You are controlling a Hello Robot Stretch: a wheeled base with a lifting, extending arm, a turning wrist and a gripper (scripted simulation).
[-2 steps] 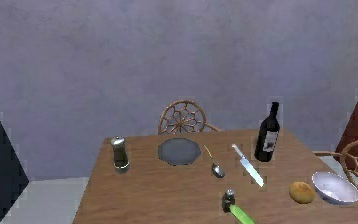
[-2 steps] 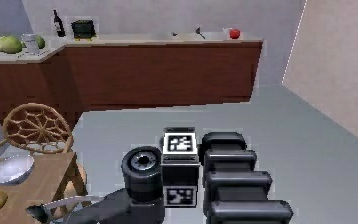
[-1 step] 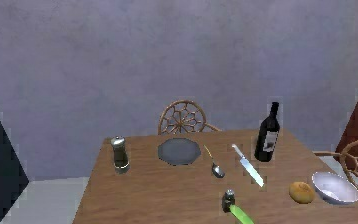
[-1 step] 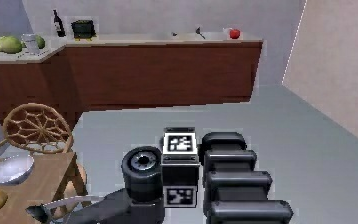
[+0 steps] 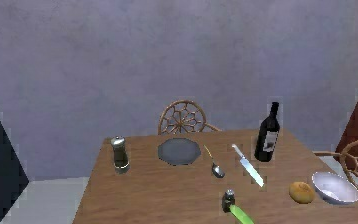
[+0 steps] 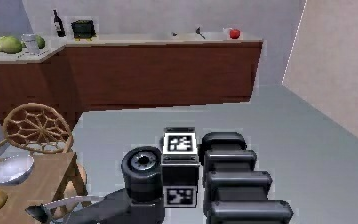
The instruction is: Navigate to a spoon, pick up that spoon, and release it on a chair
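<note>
**A:** What does the forward view give?

**B:** A wooden surface (image 5: 147,185) before a grey-blue wall. The spoon (image 5: 216,166) lies near its middle, just right of a grey plate (image 5: 180,152) and left of a knife (image 5: 248,166). A metal shaker (image 5: 120,153) stands left of the plate. A dark bottle (image 5: 270,132) stands upright toward the far right corner.

**A:** Any chairs?

**B:** One chair (image 5: 185,116) with a round spoked back stands behind the far edge, beyond the plate. A second chair (image 5: 355,160) is at the right edge. Near that one, a white bowl (image 5: 332,187) sits just beside a yellowish round fruit (image 5: 302,191).

**A:** And the arm side view?

**B:** The dark arm (image 6: 234,180) rises from the bottom edge, with white marker squares (image 6: 179,143) at its end. The claw (image 6: 62,209) reaches toward the lower left, over the wooden surface's corner. A spoke-backed chair (image 6: 39,130) and a bowl (image 6: 9,168) are close by.

**A:** What is the claw's state?

**B:** I cannot tell, nor whether it holds anything.

**A:** Farther out?

**B:** A long brown counter (image 6: 157,70) carries a green leafy thing (image 6: 8,43), a bottle (image 6: 58,22) and a small red round thing (image 6: 234,33).
</note>
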